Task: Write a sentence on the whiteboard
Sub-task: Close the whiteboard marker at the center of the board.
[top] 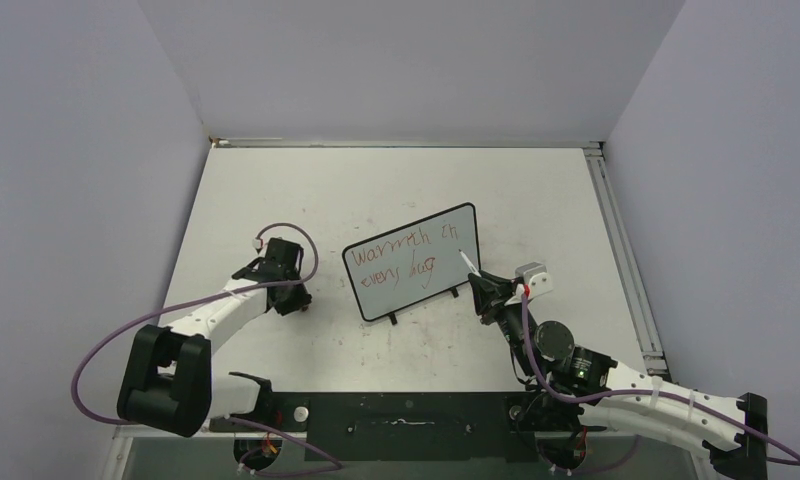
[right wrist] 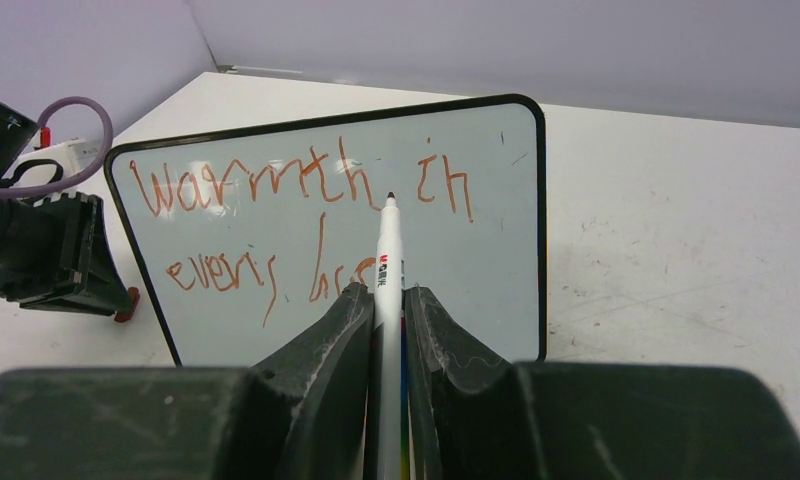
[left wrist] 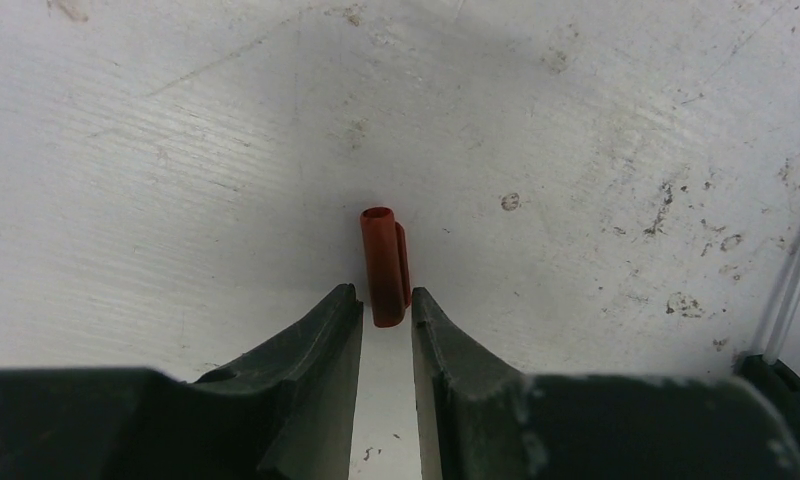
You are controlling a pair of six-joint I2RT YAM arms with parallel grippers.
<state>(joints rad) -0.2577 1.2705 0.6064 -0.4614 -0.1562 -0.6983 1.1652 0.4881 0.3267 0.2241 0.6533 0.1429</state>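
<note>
White barrel first: the marker (right wrist: 388, 250) is clamped in the right gripper (right wrist: 384, 295), whose jaws are drawn in narrow on its shaft, dark tip pointing up and away toward the whiteboard (right wrist: 476, 290). Whether the tip touches the surface cannot be told. Over on the left, the left gripper (left wrist: 386, 300) hangs low over the scuffed table (left wrist: 176, 150), jaws nearly together, with the near end of a red cap (left wrist: 384, 255) between its fingertips but not yet held. Beyond and between the two grippers the whiteboard stands upright on its little black feet at mid-table, turned slightly askew. The sentence (right wrist: 276, 190) runs across it in two lines of rough red handwriting, "warmth in" above and something like "every hug" below.
</note>
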